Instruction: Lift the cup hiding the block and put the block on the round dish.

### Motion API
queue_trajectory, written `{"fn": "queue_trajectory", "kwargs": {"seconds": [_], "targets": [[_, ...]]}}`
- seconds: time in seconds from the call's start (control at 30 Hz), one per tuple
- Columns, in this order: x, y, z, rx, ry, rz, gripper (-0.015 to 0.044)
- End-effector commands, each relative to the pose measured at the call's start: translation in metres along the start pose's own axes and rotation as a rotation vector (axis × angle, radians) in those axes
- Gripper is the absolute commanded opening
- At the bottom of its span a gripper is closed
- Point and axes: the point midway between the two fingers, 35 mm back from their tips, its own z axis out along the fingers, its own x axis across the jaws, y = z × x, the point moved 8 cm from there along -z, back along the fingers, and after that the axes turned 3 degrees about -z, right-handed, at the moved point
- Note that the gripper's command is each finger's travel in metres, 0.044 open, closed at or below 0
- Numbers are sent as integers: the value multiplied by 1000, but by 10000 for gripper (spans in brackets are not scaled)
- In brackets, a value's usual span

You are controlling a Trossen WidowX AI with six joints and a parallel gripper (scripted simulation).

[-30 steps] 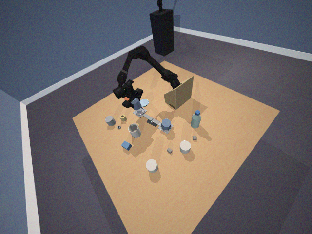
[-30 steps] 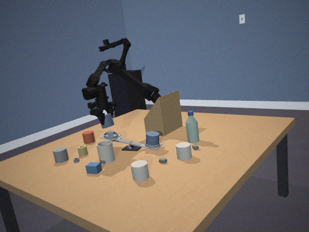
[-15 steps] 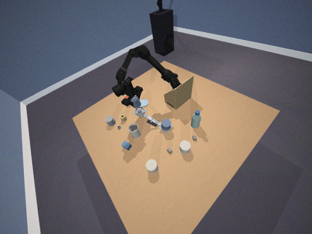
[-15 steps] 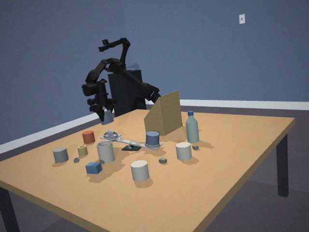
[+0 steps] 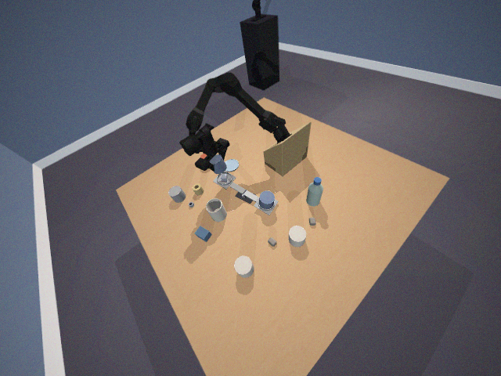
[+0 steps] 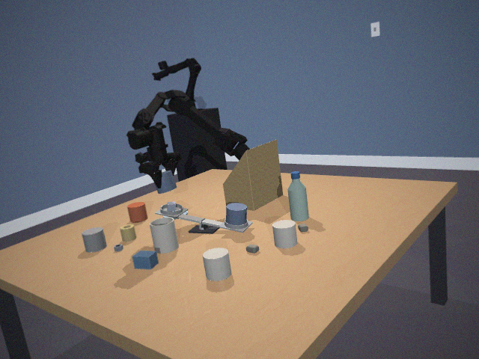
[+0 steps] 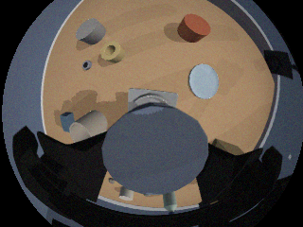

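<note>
- Gripper (image 5: pixel 218 159) (image 6: pixel 166 178) (image 7: pixel 154 135): closed on the lifted cup (image 5: pixel 218 164) (image 6: pixel 166 182) (image 7: pixel 155 148), held above the balance (image 5: pixel 237 188) (image 6: pixel 191 218) (image 7: pixel 133 95).
- Block (image 5: pixel 223 177) (image 6: pixel 171 206): uncovered, sitting on the balance's raised end; faces the same all round as far as seen, so no pointing direction; long axis too small to tell.
- Dish (image 5: pixel 232 164) (image 6: pixel 185 212) (image 7: pixel 204 81): beside that end, without the block.
- Other cup (image 5: pixel 266 200) (image 6: pixel 236 214): upright on the lower end.
- Done: correct cup lifted. Outstanding: parking it away from the dish, transferring the block, releasing, withdrawing.
</note>
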Motion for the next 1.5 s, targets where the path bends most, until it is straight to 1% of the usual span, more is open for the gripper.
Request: {"fn": "queue_trajectory", "kwargs": {"seconds": [0.0, 1.23, 1.47], "targets": [[0, 0, 0, 0, 2, -2, 0], [0, 0, 0, 0, 2, -2, 0], [-17, 17, 12, 27, -1, 2, 0]]}}
